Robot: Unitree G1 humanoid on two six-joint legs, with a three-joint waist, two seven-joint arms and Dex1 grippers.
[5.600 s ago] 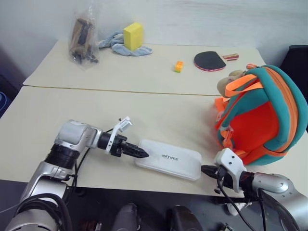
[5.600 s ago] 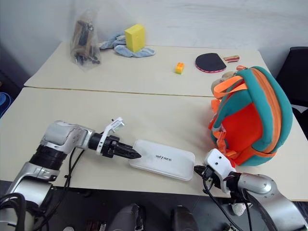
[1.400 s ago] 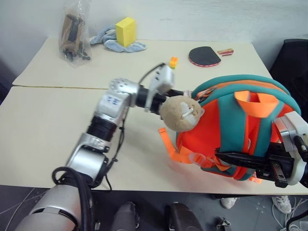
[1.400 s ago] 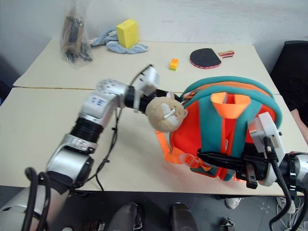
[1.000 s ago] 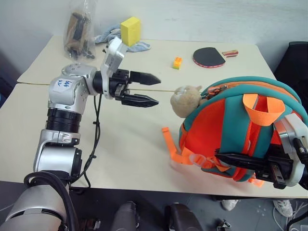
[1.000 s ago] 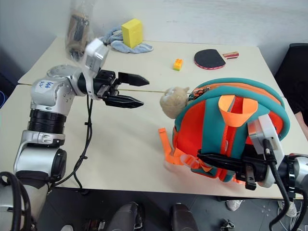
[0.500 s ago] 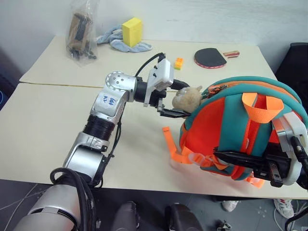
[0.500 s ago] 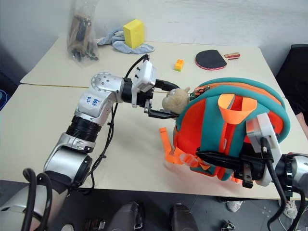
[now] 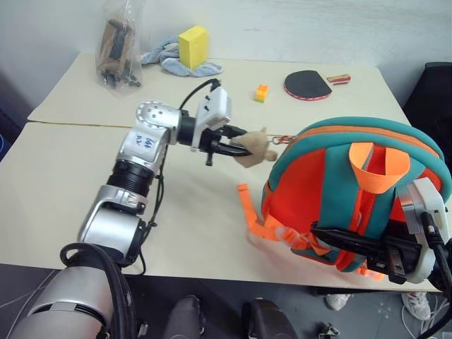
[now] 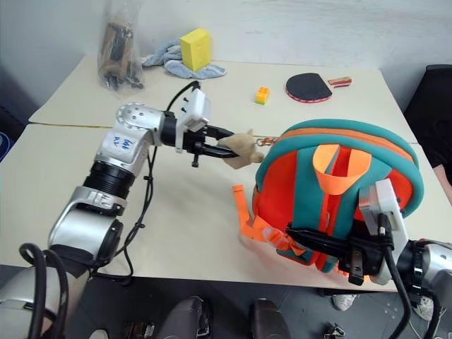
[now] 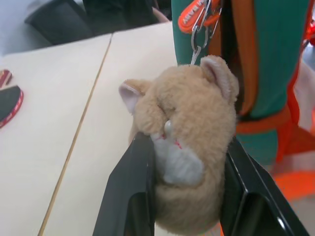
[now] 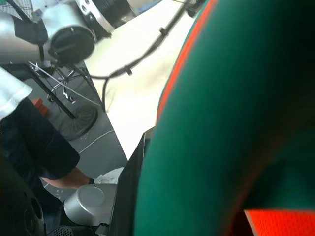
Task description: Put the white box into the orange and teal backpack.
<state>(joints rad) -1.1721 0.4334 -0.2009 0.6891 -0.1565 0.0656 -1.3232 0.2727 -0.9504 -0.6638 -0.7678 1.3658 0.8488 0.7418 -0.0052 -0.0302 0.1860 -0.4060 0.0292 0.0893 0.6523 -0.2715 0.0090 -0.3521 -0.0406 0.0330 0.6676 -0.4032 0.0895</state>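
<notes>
The orange and teal backpack [image 9: 332, 176] stands upright at the table's front right, straps facing me. A small tan plush toy [image 9: 253, 150] hangs from its top left on a clip. My left gripper [image 9: 236, 145] is shut on that toy [image 11: 187, 147], with a black finger [image 11: 135, 177] pressed into each side, and holds it out to the left of the backpack. Low on the backpack's front, my right gripper [image 9: 321, 233] is shut among the orange straps, teal fabric against its finger [image 12: 130, 191]. The white box is out of view.
At the back of the table are a plastic bag [image 9: 116, 46], a yellow sponge block [image 9: 192, 46] on a blue-grey cloth [image 9: 169, 63], a small orange block [image 9: 261, 92] and a black paddle [image 9: 307, 83]. A seam [image 9: 70, 123] divides the two tabletops. A dark chair [image 9: 434, 92] stands at the right.
One second ago my left gripper hung open around the toy. It has closed on the toy and drawn it leftward. The right gripper stayed put.
</notes>
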